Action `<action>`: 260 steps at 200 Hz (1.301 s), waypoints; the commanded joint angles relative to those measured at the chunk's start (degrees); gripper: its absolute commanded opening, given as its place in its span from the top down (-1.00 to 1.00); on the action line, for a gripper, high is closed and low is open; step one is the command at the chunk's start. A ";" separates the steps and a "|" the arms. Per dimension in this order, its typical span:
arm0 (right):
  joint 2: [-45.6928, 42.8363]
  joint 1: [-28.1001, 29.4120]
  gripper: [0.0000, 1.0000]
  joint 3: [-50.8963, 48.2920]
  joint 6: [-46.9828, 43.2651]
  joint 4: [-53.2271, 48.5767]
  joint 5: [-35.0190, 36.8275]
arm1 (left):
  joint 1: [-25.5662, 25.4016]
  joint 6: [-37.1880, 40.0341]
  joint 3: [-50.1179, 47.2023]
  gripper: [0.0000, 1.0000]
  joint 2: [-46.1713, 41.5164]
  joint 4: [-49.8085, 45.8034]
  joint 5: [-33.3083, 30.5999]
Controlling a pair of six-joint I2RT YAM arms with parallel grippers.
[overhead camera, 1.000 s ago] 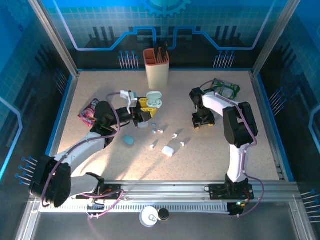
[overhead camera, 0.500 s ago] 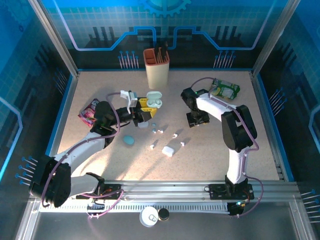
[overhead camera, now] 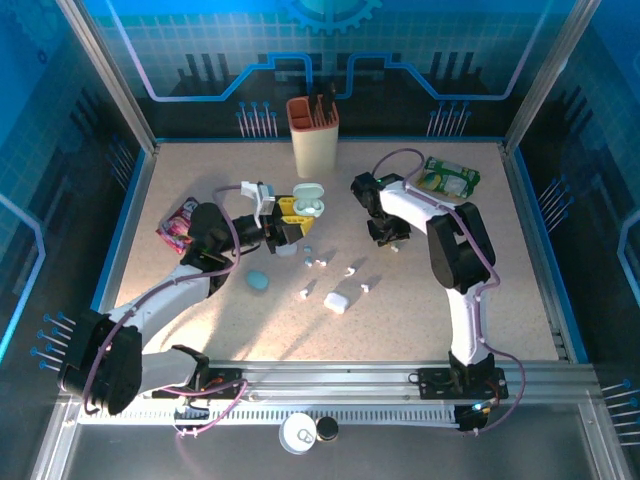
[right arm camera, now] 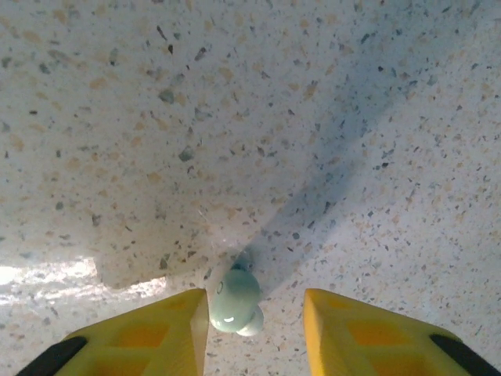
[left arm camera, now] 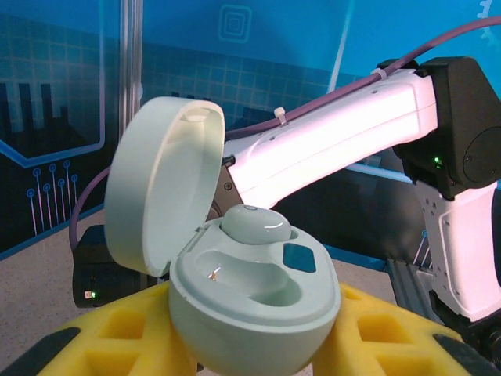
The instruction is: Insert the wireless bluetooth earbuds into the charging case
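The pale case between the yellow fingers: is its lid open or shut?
Open. The lid stands tipped back from the case, baring one seated earbud and one empty socket beside it.

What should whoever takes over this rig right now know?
Left claw: shut on the charging case, lid open.
Right claw: jaws apart, low over the table, straddling a loose earbud that sits against one finger; not gripped yet.
Done: one seated earbud in the case; the slot beside it is empty.
Left: grip the loose earbud and place it in the empty slot. Other earbuds and a closed case lie mid-table.
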 commanded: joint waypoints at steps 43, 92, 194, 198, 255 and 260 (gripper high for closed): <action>3.11 1.17 0.39 2.06 0.80 -2.88 0.27 | 0.48 0.26 -0.36 0.27 -0.65 2.02 1.15; 4.03 1.19 0.46 1.93 0.85 -3.25 -0.10 | 0.54 0.21 -0.36 0.27 -0.65 2.02 1.13; -6.09 0.78 0.64 0.09 0.24 -2.15 -3.46 | 0.47 1.72 -0.44 0.28 -0.61 2.62 -1.05; -7.36 0.78 0.64 0.04 0.23 -2.46 -3.70 | 0.54 1.95 -0.53 0.28 -0.75 2.82 -1.44; -23.93 -0.05 0.64 2.73 -1.31 -5.20 -16.45 | 0.39 3.86 0.43 0.28 -0.42 2.90 -5.77; -25.14 -0.05 0.64 3.15 -1.45 -5.11 -18.12 | 0.37 3.92 0.51 0.29 -0.15 3.46 -6.30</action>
